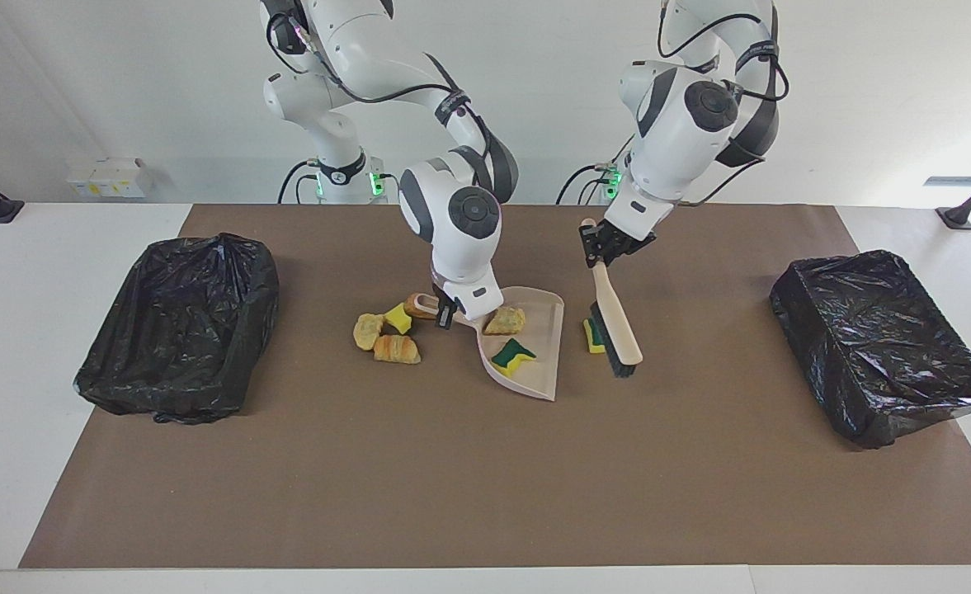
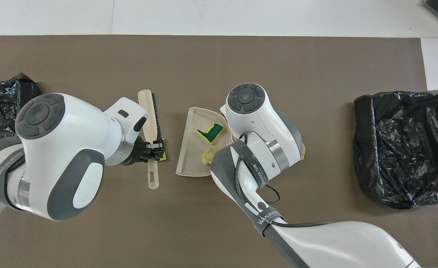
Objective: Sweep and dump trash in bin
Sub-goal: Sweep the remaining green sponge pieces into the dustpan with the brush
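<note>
With our left pincer (image 1: 602,247) clamped on the brush (image 1: 615,315) and our right pincer (image 1: 450,312) gripping the dustpan (image 1: 544,373), we risk flicking the sponge piece (image 1: 592,336) past the pan's lip.

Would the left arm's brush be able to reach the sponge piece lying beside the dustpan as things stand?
Probably yes. The left gripper holds the brush, whose bristles are lifted in the air above that sponge piece, on the side away from the dustpan. Nothing lies between sponge and pan.

Both views are evenly and brightly lit from above; only soft shadows are cast, glare is seen on the black bin liners (image 1: 881,342), and focus is sharp.
</note>
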Controlling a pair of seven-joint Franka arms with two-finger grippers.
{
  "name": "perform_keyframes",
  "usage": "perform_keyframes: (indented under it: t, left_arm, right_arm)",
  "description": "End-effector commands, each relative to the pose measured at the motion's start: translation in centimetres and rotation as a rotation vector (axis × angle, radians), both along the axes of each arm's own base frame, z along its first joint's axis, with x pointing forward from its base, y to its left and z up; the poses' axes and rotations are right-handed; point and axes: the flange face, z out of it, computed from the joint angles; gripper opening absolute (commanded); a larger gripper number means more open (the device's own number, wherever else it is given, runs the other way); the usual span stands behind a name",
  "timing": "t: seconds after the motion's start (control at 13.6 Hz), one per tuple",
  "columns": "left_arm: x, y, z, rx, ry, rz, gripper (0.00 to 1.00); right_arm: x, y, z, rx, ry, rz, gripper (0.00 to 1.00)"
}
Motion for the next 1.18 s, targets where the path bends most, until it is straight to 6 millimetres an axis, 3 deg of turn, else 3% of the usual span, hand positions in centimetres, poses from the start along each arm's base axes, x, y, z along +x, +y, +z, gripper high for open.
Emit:
perform_keyframes:
  t: [0.0,0.07,0.29,0.44,0.74,0.96,1.1]
  left_arm:
    - [-0.1,2.7,-1.9,0.013,0.048,0.021,0.0]
    - [-0.4,4.1,-4.0,0.023,0.074,0.014,0.0]
    - [-3.1,6.0,-9.5,0.068,0.097,-0.004,0.0]
    - [-5.5,5.6,-12.1,0.08,0.095,-0.013,0.0]
    - [-8.9,-3.1,-14.5,0.103,0.059,-0.023,0.0]
    - [-10.2,-7.1,-13.9,0.067,0.007,-0.069,0.0]
    - [-10.7,-8.7,-13.2,0.056,-0.007,-0.097,0.0]
  right_arm:
    - [-0.3,-0.2,0.0,-0.037,-0.002,-0.028,0.0]
    - [-0.2,-0.2,0.0,-0.036,-0.005,-0.028,0.0]
    - [-0.2,-0.3,-0.1,-0.034,-0.004,-0.028,0.0]
    - [-0.2,-0.2,-0.1,-0.027,-0.01,-0.029,0.0]
    - [-0.2,-0.3,-0.2,-0.028,-0.009,-0.029,0.0]
    - [-0.2,-0.3,-0.2,-0.028,-0.009,-0.029,0.0]
    - [-0.2,-0.3,-0.2,-0.028,-0.009,-0.029,0.0]
